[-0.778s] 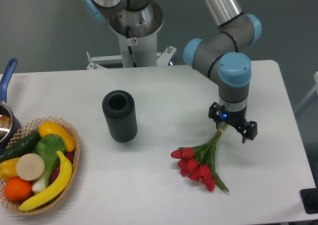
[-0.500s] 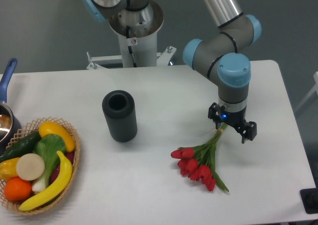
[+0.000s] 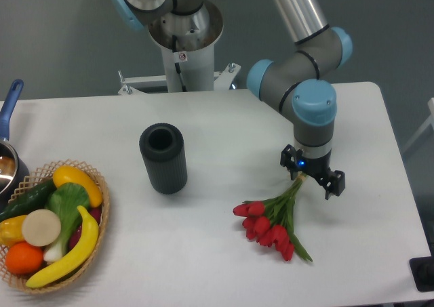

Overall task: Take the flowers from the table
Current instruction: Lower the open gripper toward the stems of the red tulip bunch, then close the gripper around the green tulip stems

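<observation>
The flowers (image 3: 272, 220), a small bunch of red tulips with green stems, lie flat on the white table (image 3: 203, 259) at the right of the middle, buds toward the front, stem ends pointing back right. My gripper (image 3: 311, 176) points straight down over the stem ends. Its two black fingers (image 3: 289, 165) stand wide apart on either side of the stems, a hand's width above the tabletop. The jaws are open and hold nothing.
A black cylinder (image 3: 163, 158) stands upright left of the middle. A wicker basket (image 3: 103, 209) of toy fruit and vegetables sits at the front left. A pot with a blue handle (image 3: 8, 117) is at the left edge. The robot base (image 3: 182, 46) stands at the back.
My gripper has shifted slightly left and down toward the stem ends. The flowers have not moved.
</observation>
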`<state>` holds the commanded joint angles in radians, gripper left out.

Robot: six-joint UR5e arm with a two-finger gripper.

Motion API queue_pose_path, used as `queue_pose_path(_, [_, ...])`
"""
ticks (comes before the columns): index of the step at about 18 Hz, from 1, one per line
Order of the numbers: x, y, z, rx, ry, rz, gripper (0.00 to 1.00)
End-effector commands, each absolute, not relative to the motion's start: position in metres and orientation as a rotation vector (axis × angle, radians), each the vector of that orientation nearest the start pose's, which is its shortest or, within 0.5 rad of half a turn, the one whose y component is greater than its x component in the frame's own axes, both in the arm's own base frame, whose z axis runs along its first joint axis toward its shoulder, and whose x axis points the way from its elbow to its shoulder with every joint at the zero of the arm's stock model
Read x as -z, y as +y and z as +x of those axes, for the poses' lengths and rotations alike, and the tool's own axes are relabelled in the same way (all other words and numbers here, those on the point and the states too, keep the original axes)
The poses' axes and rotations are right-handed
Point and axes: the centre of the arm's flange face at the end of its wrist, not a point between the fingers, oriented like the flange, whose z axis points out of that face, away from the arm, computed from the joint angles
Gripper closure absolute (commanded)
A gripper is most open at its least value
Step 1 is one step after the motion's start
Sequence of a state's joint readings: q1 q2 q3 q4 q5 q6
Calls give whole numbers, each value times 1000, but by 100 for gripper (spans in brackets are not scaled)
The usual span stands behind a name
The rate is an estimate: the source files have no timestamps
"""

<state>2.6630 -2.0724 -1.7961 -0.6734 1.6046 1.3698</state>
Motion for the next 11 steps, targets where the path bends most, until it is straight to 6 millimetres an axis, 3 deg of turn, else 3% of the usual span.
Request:
queue_pose_path(5, [-179,395,-477,-221,423,-3090,0])
queue_pose_path(11, [-177,399,-470,-213,402,-3091,0])
